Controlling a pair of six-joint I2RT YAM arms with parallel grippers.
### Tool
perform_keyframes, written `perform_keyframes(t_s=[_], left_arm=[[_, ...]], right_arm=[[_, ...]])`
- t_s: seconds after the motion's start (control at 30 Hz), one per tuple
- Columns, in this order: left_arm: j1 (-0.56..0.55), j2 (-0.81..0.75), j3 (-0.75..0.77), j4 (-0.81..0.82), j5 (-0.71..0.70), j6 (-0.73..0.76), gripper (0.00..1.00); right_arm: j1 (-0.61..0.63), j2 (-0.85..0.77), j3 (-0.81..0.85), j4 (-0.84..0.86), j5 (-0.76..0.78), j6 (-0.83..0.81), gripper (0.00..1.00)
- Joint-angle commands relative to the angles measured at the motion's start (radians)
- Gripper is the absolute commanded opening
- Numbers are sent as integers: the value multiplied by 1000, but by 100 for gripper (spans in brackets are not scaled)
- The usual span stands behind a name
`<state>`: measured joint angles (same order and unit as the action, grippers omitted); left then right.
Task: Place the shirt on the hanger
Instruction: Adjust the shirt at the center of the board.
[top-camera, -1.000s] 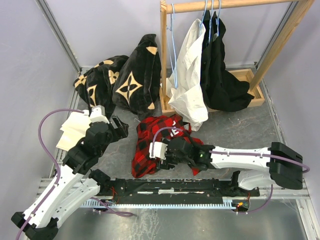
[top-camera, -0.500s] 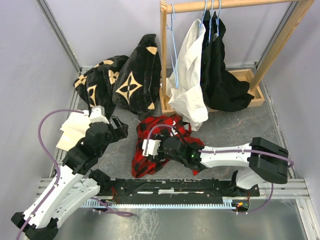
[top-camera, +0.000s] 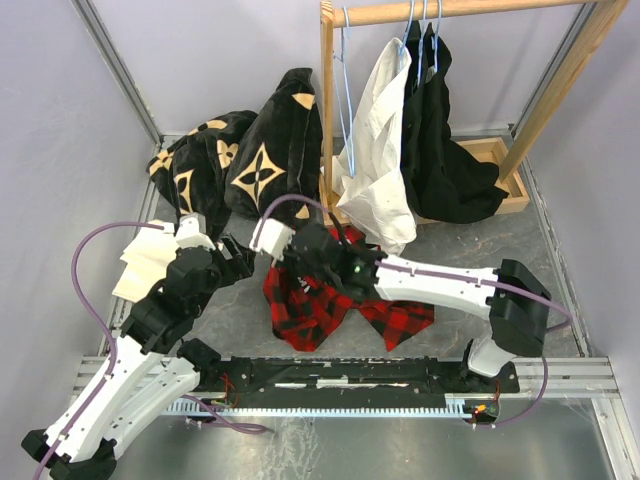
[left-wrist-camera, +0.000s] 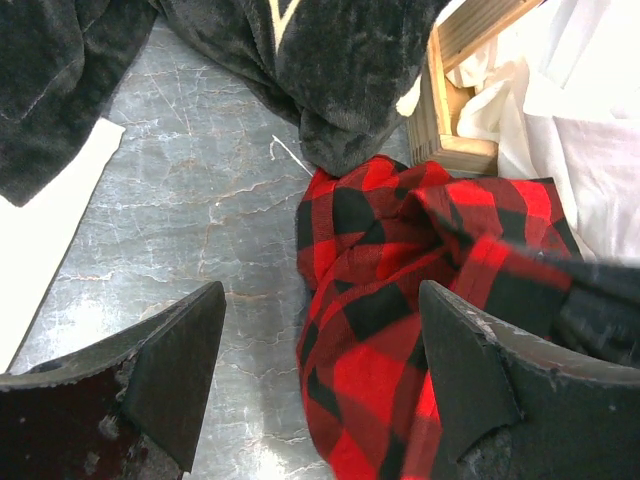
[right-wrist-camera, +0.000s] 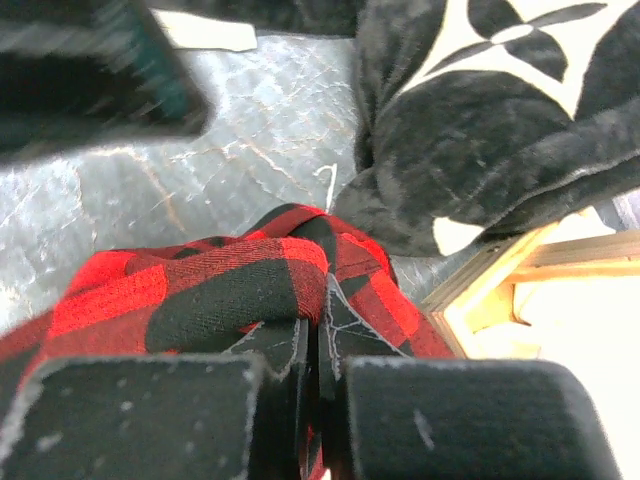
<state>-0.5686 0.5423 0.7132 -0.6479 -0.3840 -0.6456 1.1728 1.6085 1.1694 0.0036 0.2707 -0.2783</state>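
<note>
- Closest to me, the left end effector (left-wrist-camera: 320, 300) hovers well above the grey desk (left-wrist-camera: 170, 220). Its fingers are spread wide and grip nothing, with the shirt (left-wrist-camera: 400, 300) just to its right.
- The right end effector (right-wrist-camera: 318, 365) is clamped on a fold of the shirt, which lies crumpled mid-desk.
- Behind that sits black fabric with tan motifs (top-camera: 255, 165).
- Farthest back, the hanger (top-camera: 346, 95) hangs bare on the wooden rail (top-camera: 450, 10) — next to a white shirt (top-camera: 380, 150).
</note>
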Motion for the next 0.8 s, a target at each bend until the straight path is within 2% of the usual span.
perform_keyframes(t_s=[0.0, 0.3, 0.47, 0.6, 0.77], left_arm=[[4, -8, 13, 49, 8, 34, 85], [3, 42, 37, 117, 36, 70, 87], [3, 87, 46, 156, 86, 111, 87], [1, 108, 42, 197, 166, 124, 96], [-15, 124, -7, 261, 213, 101, 98]], right_arm=[[-88, 76, 195, -239, -17, 177, 0], [-219, 262, 485, -502, -106, 329, 0], [-249, 298, 509, -527, -139, 379, 0], [-268, 303, 507, -522, -171, 414, 0], [-281, 300, 510, -514, -224, 444, 0]])
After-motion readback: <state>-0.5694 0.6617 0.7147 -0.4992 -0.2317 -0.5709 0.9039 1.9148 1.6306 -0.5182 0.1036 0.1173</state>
